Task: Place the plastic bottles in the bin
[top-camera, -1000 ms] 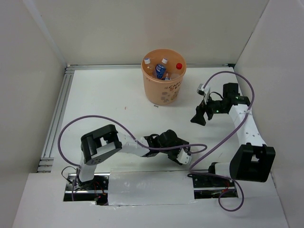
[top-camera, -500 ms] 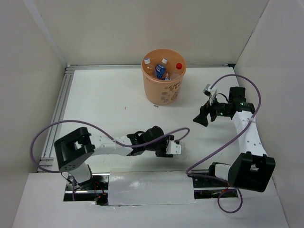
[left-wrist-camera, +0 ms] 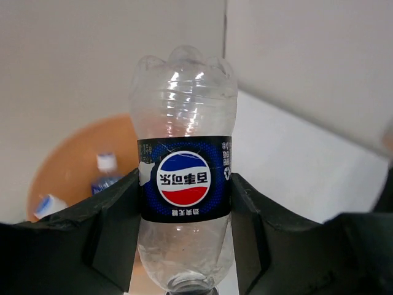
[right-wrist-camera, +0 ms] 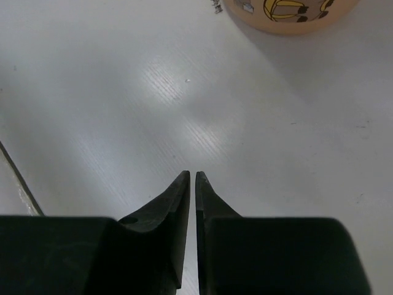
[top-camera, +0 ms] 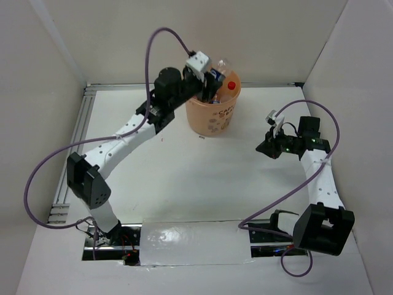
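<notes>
Now reaches far out with the left arm, setting the left gripper (top-camera: 213, 76) above the rim of the bin (top-camera: 212, 120); half a second ago sat low over the near middle of the table (top-camera: 184, 178). Clamps a clear bottle (left-wrist-camera: 184, 104) between both fingers (left-wrist-camera: 120, 209), jaws pressed on its labelled waist, base pointing away from the wrist, neck toward the camera. Hangs it over the bin's mouth, not yet inside.

Meanwhile barely moves on the other side: only nudges the right gripper (top-camera: 269, 149), hovering over bare table to the right of the bin. Shows its jaws all but closed in the right wrist view, a hairline gap, nothing between them.

Carries a dark blue label (left-wrist-camera: 184, 178) with a red, white and blue roundel and Chinese characters across it, all upside down. Bears printed lettering on the bin's side, too small to read from above, and a yellow cartoon print low on its wall from the right wrist.

Already holds several bottles down in the bin: a red cap (top-camera: 231, 85), a blue-labelled bottle (left-wrist-camera: 105, 175) with a white cap, and another white cap (left-wrist-camera: 48, 206).
</notes>
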You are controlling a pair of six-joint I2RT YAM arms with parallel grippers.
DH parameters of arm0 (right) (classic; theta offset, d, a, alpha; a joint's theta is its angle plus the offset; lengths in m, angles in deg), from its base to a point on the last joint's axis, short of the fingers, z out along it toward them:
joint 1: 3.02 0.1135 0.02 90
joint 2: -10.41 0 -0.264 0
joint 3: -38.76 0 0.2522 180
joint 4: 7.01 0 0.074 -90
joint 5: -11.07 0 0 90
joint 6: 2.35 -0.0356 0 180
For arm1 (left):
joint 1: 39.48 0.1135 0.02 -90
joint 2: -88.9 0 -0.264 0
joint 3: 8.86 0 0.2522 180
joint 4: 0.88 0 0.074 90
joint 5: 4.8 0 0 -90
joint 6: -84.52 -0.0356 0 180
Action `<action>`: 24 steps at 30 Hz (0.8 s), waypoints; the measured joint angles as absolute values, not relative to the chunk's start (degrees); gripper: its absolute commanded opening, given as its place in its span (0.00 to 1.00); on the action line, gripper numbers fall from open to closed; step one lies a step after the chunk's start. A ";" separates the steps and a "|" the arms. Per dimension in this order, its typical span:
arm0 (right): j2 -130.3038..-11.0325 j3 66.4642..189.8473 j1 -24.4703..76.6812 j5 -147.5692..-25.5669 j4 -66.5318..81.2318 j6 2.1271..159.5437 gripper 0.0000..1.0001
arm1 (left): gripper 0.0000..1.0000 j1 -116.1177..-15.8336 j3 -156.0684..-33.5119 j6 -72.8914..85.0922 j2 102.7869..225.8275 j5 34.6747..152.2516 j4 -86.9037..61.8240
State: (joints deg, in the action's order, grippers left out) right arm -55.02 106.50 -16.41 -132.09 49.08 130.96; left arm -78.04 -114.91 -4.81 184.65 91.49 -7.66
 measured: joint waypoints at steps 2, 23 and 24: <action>-55.82 106.56 -16.41 -132.05 49.54 131.37 0.16 | 0.10 -76.10 -121.86 -1.56 188.10 91.20 -6.28; -53.57 105.38 -16.41 -128.84 50.28 131.42 1.00 | 1.00 -74.57 -130.10 5.20 205.23 79.22 -1.21; -53.57 105.38 -16.41 -128.31 50.17 130.02 1.00 | 1.00 -74.81 -128.75 5.07 202.96 79.68 -0.95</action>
